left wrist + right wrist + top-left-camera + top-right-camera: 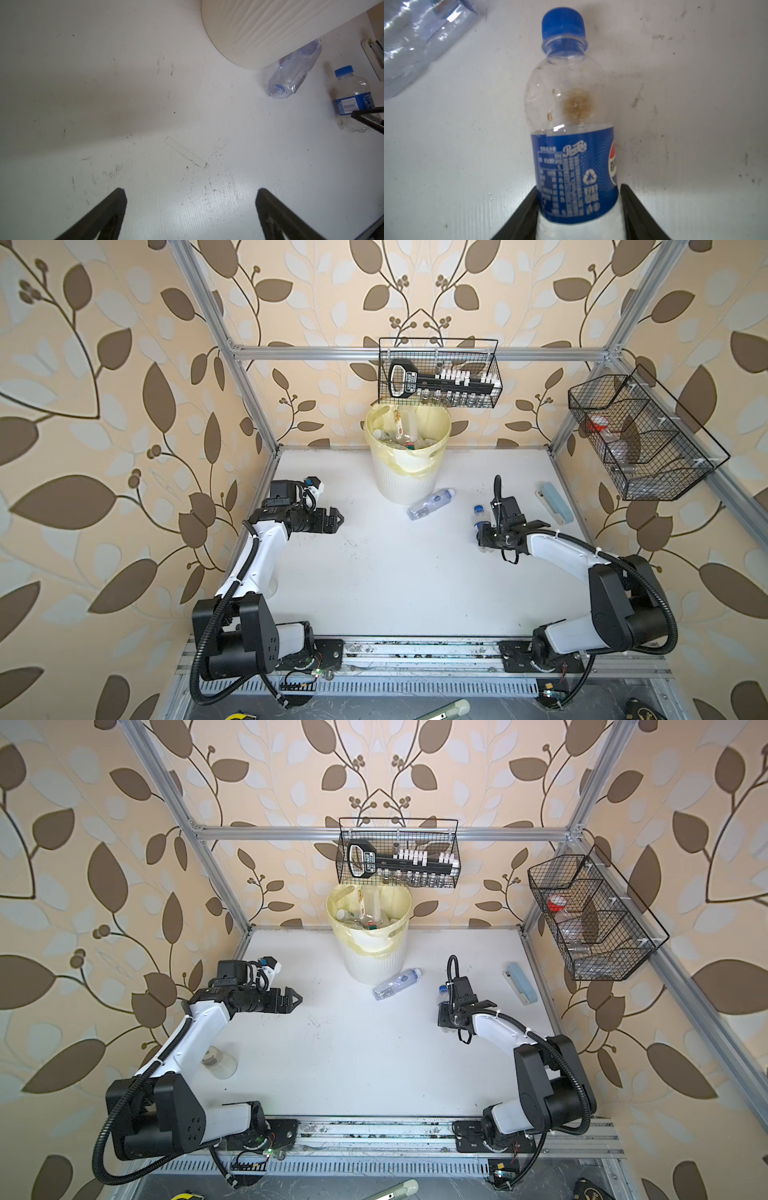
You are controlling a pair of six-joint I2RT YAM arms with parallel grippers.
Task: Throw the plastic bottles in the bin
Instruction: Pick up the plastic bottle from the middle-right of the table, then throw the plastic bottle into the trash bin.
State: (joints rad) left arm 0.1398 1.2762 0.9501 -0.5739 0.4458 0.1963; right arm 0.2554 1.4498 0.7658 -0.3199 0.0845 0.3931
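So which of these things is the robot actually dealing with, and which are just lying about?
Part of the job:
Pepsi bottle between the right gripper's fingers; crushed clear bottle; bin; bottles already inside it.

Just lying about:
pale blue block; back wire basket with vials; side wire basket.

White arm shells (270, 539), black joint housings (615, 605), ribbed black cable conduits (194, 672)

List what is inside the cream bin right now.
The bin, lined with a yellow bag, holds a pile of mostly clear plastic bottles; one shows red and green. Whatever lies beneath the top layer is covered, so no count.
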